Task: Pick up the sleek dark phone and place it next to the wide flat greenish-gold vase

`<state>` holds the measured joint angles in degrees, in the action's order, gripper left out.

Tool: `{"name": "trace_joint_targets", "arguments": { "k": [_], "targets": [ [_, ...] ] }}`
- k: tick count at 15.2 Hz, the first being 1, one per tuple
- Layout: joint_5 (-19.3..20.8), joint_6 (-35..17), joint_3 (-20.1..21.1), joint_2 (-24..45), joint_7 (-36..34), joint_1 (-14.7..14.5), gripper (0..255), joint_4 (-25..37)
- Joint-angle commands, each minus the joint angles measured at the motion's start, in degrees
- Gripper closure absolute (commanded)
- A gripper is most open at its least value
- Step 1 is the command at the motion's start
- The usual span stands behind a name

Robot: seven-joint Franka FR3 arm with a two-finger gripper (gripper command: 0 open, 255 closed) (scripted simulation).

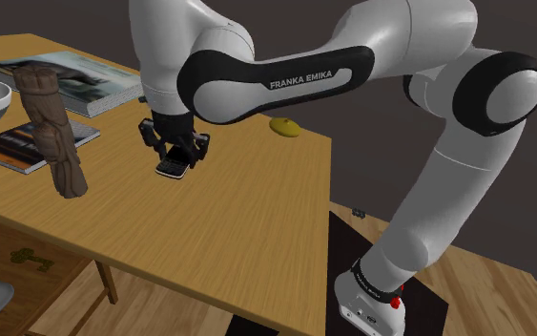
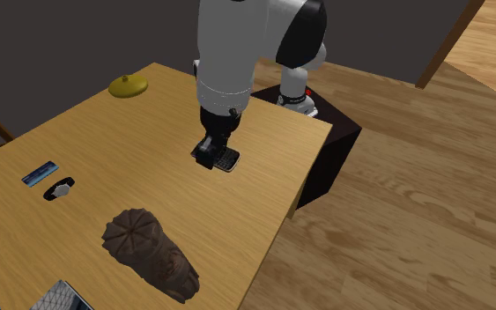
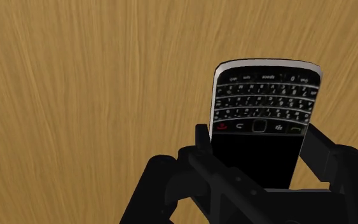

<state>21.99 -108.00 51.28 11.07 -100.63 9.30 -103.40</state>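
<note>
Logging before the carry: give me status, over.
Hand shut on phone. Vase sits apart from it, toward the table corner. Bare wood between them.

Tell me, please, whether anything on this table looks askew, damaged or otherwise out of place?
Nothing stands out. The dark phone is clasped evenly between the fingers of the gripper, with its keypad intact. The flat yellowish vase rests level on the wooden table.
</note>
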Motion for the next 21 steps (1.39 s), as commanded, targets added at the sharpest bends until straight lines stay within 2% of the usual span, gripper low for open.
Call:
{"name": "trace_joint_targets", "arguments": {
  "k": [1,6,11,21],
  "targets": [
    [-1.5,-1.4,-0.5,-2.0,3.2,2.5,255,-1.8],
    [-5.7,-5.0,-2.8,-7.3,11.9,8.3,255,-6.6],
    [-8.3,-7.7,-6.2,-10.5,20.1,12.6,255,-9.6],
    [-9.2,-11.2,-13.1,-10.7,33.8,19.5,255,-10.4]
  ]
}}
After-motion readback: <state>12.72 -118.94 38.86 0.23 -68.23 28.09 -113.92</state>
